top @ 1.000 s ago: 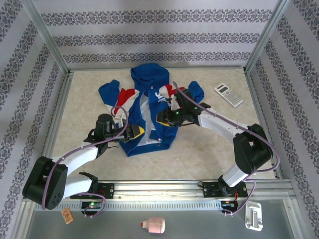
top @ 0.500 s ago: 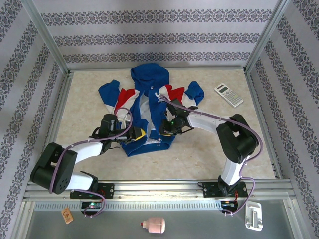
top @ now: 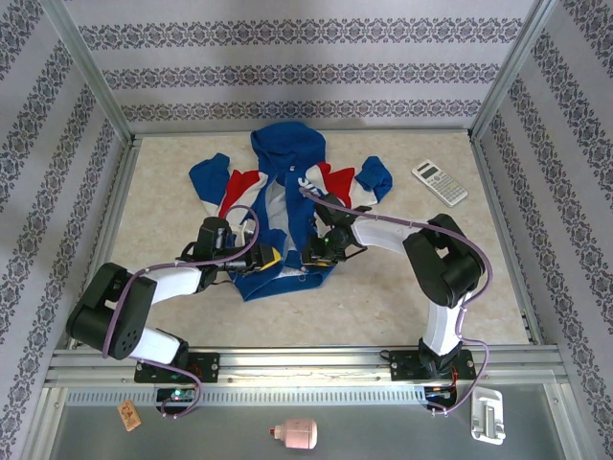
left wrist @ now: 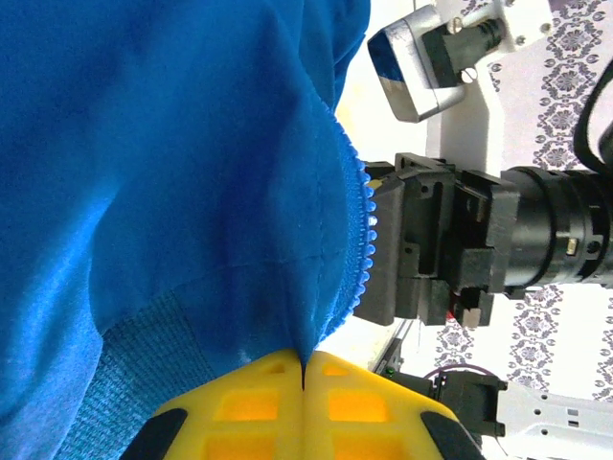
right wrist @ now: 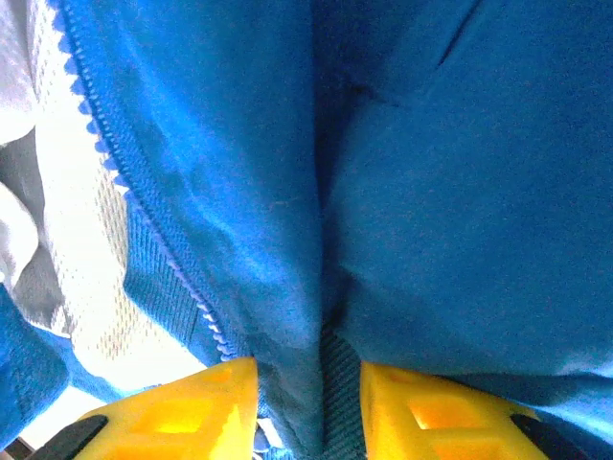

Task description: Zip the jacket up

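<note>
The blue jacket (top: 287,153) lies open on the table, hood at the far end, red and white panels on the chest and pale lining down the middle. My left gripper (top: 276,259) is at the hem of its left front panel. In the left wrist view that gripper (left wrist: 303,369) is shut on the blue jacket (left wrist: 172,192) beside the zipper teeth (left wrist: 362,240). My right gripper (top: 309,255) is at the right panel's hem. In the right wrist view its yellow fingers (right wrist: 192,412) are pressed against a bunched fold of the jacket (right wrist: 460,192), with zipper teeth (right wrist: 144,225) to the left.
A white calculator (top: 440,182) lies at the back right of the table. Metal frame posts and patterned walls close in the table on three sides. A pink object (top: 294,436) and a white part (top: 488,417) lie on the near shelf below the arm bases.
My right gripper has come down almost straight onto the jacket's right hem, its arm folding in. My left gripper has moved down slightly, still holding the left hem.
</note>
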Available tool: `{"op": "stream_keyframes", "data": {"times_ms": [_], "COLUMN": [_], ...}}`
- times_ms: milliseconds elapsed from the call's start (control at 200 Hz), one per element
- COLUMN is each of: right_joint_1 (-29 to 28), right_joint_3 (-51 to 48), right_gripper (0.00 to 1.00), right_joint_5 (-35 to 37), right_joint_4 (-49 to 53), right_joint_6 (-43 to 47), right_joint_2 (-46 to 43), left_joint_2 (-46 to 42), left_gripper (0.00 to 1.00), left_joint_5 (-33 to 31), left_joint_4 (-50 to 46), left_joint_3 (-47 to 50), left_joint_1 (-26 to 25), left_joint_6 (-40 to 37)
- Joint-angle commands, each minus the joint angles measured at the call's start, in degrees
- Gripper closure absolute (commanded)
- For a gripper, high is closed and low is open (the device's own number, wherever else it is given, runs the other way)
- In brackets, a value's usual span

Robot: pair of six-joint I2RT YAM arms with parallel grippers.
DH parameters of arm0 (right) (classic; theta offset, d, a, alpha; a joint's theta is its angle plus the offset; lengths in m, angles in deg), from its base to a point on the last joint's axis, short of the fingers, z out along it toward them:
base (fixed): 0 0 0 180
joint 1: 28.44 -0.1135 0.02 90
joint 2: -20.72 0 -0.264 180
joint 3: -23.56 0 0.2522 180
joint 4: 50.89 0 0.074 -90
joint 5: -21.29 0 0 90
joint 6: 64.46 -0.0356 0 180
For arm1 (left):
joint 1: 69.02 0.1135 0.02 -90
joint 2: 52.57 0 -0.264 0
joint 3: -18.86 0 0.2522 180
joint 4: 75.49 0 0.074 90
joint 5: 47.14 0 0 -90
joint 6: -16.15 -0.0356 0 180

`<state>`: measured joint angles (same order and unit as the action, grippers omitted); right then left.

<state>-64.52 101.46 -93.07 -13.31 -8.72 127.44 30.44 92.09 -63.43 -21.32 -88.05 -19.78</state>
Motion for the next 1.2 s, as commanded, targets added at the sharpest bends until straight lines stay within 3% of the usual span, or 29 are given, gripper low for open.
{"op": "stream_keyframes", "data": {"times_ms": [0, 355, 515, 924, 1079, 1194], "right_joint_1": [-1.45, -3.48, -3.48, -3.56, -3.58, -3.56], "right_joint_3": [1.89, 3.18, 2.90, 1.14, 0.64, -0.10], "right_gripper": [0.69, 0.80, 0.79, 0.62, 0.62, 0.69], "right_joint_5": [-1.28, -3.13, -3.33, -3.77, -3.74, -4.69], "right_joint_4": [0.09, -0.70, -1.22, -4.34, -4.72, -6.32], "right_joint_6": [0.12, -1.07, -1.33, -2.92, -3.00, -3.50], "right_joint_2": [0.35, -0.41, -0.05, 1.74, 2.13, 2.16], "left_joint_2": [0.83, 9.33, 9.72, 12.00, 12.27, 12.10], "left_gripper": [1.00, 1.00, 1.00, 1.00, 1.00, 1.00], "left_joint_5": [-1.00, -3.41, -4.30, -4.12, -4.06, -4.08], "left_joint_4": [1.86, 9.37, 7.87, 9.17, 9.59, 9.16], "left_joint_3": [-0.88, 0.59, 0.49, 1.00, 1.10, 0.98], "left_joint_1": [0.45, -1.32, -1.49, -1.57, -1.54, -1.61], "left_joint_6": [-1.97, -0.71, -2.07, -2.11, -1.99, -2.12]}}
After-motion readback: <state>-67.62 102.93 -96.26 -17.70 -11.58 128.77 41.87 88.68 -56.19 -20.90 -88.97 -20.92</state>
